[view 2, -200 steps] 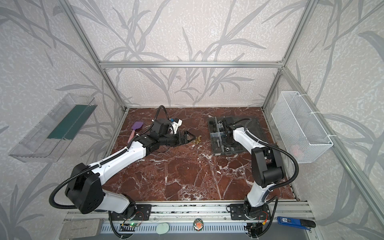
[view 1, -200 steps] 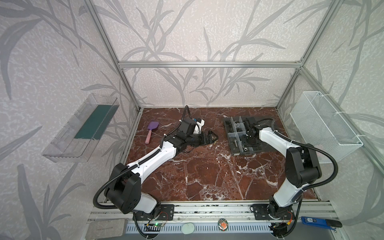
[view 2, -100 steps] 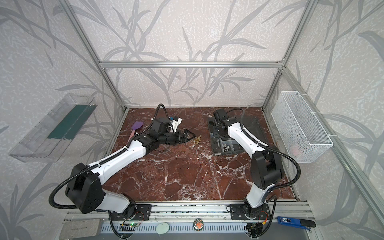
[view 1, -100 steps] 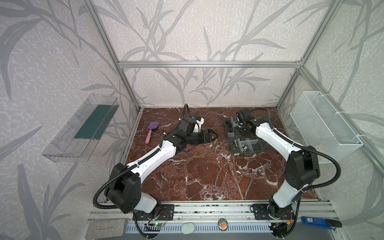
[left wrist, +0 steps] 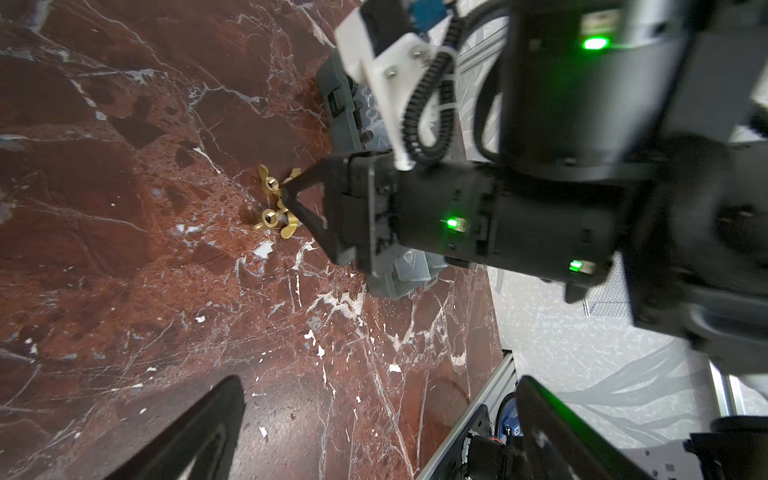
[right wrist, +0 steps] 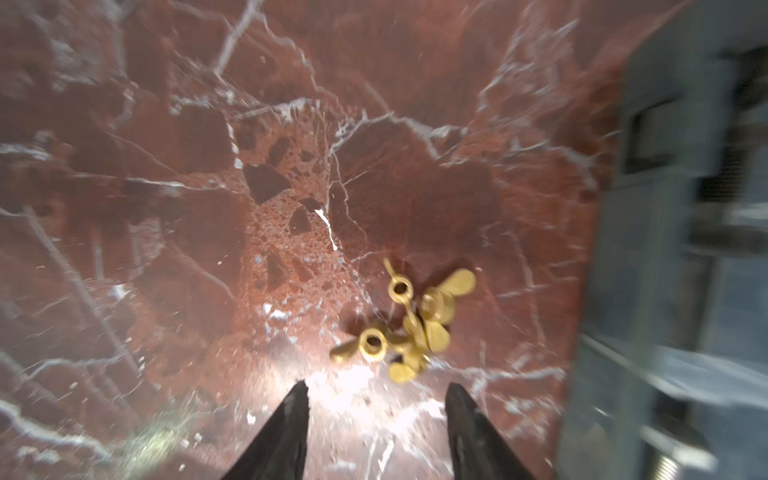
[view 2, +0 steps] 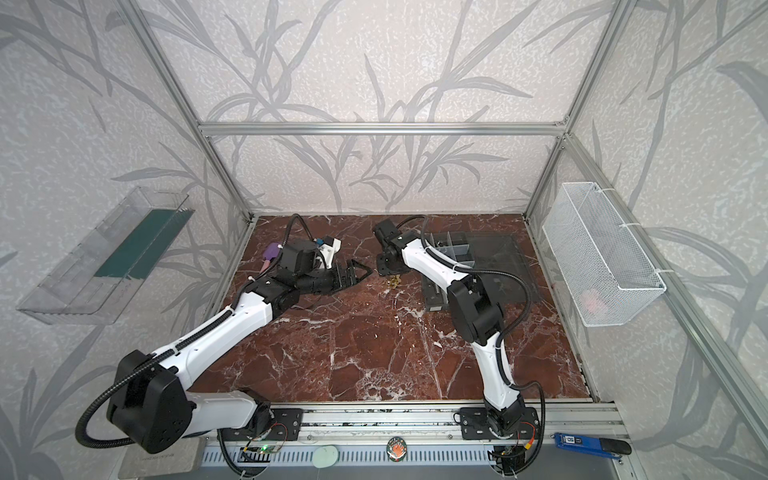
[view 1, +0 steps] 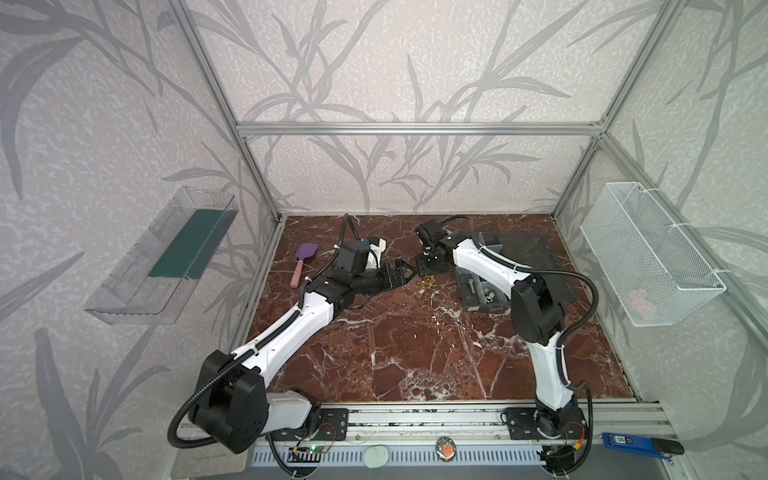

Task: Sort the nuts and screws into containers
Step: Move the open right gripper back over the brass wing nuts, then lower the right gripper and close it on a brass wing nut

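Right arm swings off the clear grey plastic organizer box point(view 1: 484, 308) and now the right gripper point(right wrist: 378, 386) hangs over the heap of brass-gold wing nuts point(right wrist: 403, 328), which sits on the red marble tabletop point(view 1: 415, 353) near the middle of both top views, just left of the box. Its jaws stand parted with nothing between them. The left gripper point(left wrist: 378, 380) is spread wide and empty too, poised left of the heap. Best play, I'd say: single out a nut at the edge of the tangle, straddle it low, and close without dragging the neighbours. Top views give only a gold speck point(view 1: 426, 283). The right wrist view shows wings interlocked, and the left wrist view shows the right fingertips right at the heap point(left wrist: 272, 203). Whether they touch it, I cannot tell.
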